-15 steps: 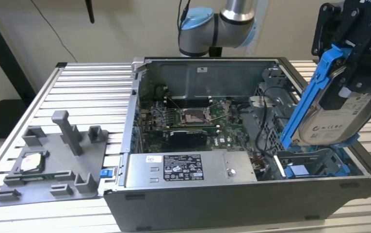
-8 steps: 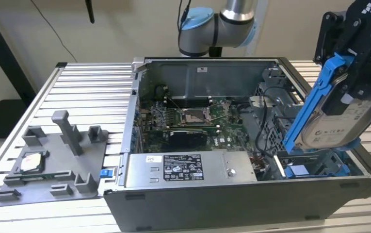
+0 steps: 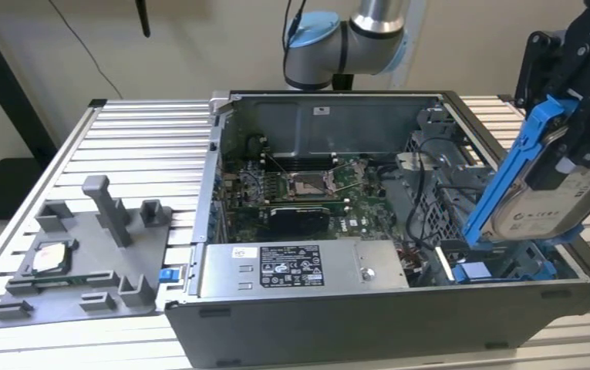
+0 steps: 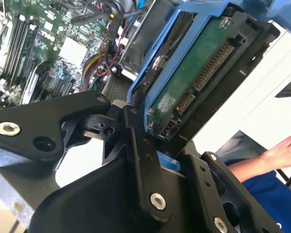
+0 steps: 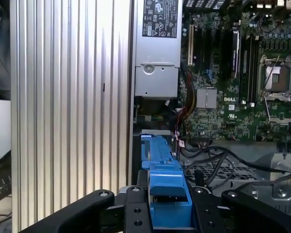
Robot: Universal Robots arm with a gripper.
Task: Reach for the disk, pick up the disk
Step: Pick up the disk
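The disk, a silver-grey drive with a white label framed by blue rails, hangs tilted on edge above the drive bay, at the exterior view's right end of the open computer case. My black gripper comes down from above and is shut on its upper part. In the second wrist view the disk shows its green circuit board and connector, with a black finger pressed against its blue rail. In the first wrist view the blue rail sits clamped in the gripper.
The open grey case holds a motherboard, a power supply and loose cables. A grey fixture with small parts sits on the slatted table at the exterior view's left. A person's arm is nearby.
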